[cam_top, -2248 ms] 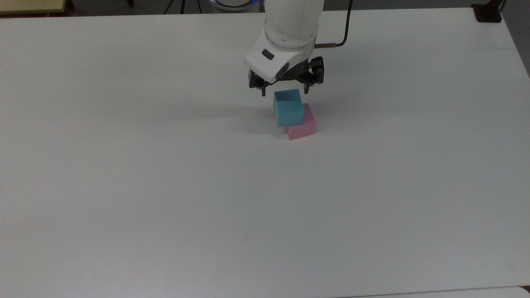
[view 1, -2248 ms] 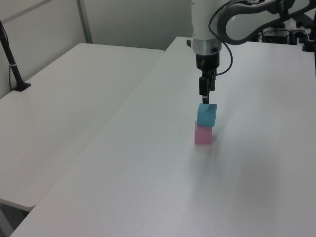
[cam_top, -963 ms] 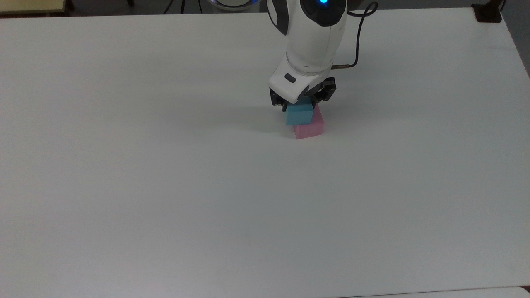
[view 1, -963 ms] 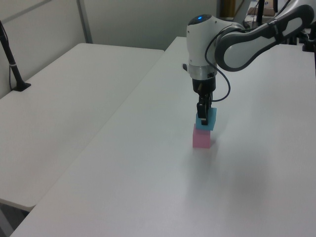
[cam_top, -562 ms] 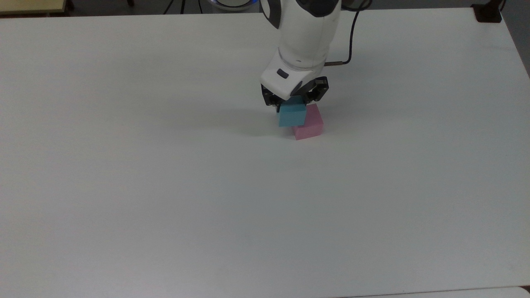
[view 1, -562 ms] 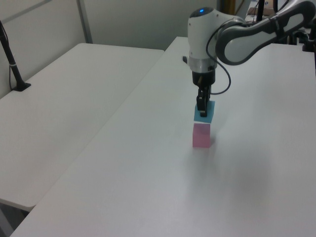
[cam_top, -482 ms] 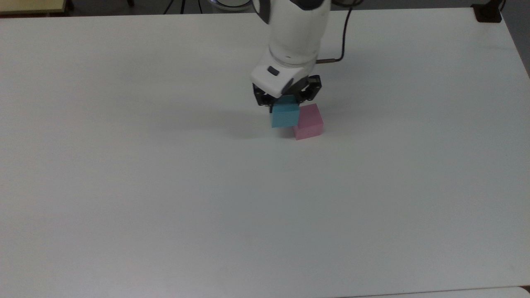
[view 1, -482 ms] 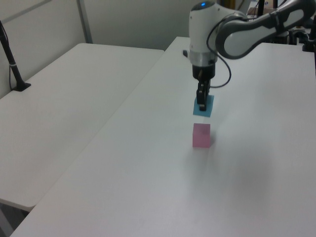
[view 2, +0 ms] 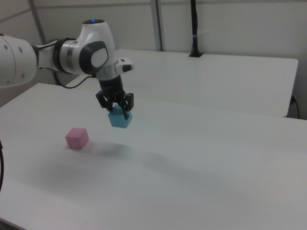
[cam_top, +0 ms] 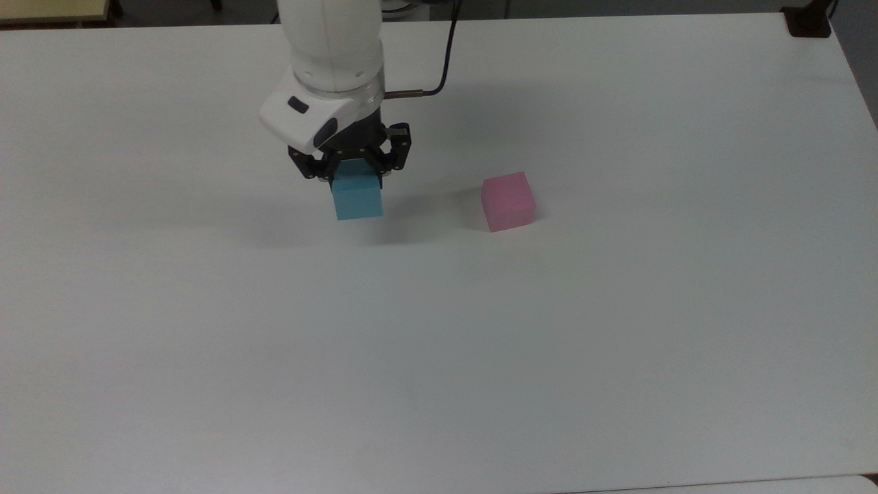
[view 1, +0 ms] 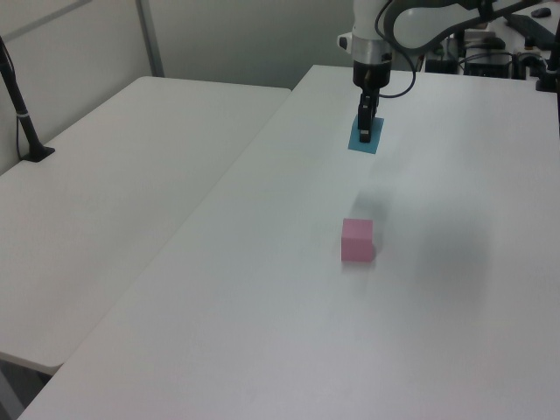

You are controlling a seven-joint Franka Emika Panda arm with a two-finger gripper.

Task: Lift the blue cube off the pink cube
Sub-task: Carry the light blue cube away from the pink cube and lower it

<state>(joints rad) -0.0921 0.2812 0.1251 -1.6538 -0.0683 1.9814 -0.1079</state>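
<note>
Blue cube point(cam_top: 357, 197) clamped between the gripper point(cam_top: 353, 171) fingers, closed on its upper part, and carried clear above the bench point(cam_top: 617, 329); in the right view a gap shows between cube point(view 2: 120, 118) and surface, with a soft shadow beneath. Pink cube point(cam_top: 507, 200) resting alone on the bench, well apart from the blue cube, toward the top view's right. In the left view, pink cube point(view 1: 357, 240) nearer the camera and blue cube point(view 1: 367, 136) farther back, under the gripper point(view 1: 365, 131). In the right view, pink cube point(view 2: 77, 138) at the right view's left of the gripper point(view 2: 116, 108).

Wide open bench surface on all sides of both cubes; near edge and far edge both well away in the top view. No containers seen.

Bench top white, matte, plain. Second white table point(view 1: 105, 192) adjoining along the left view's left, with a dark post point(view 1: 22, 109) standing on it. Black cable point(cam_top: 439, 62) running from the arm's wrist. Pale wall panels point(view 2: 230, 24) behind in the right view.
</note>
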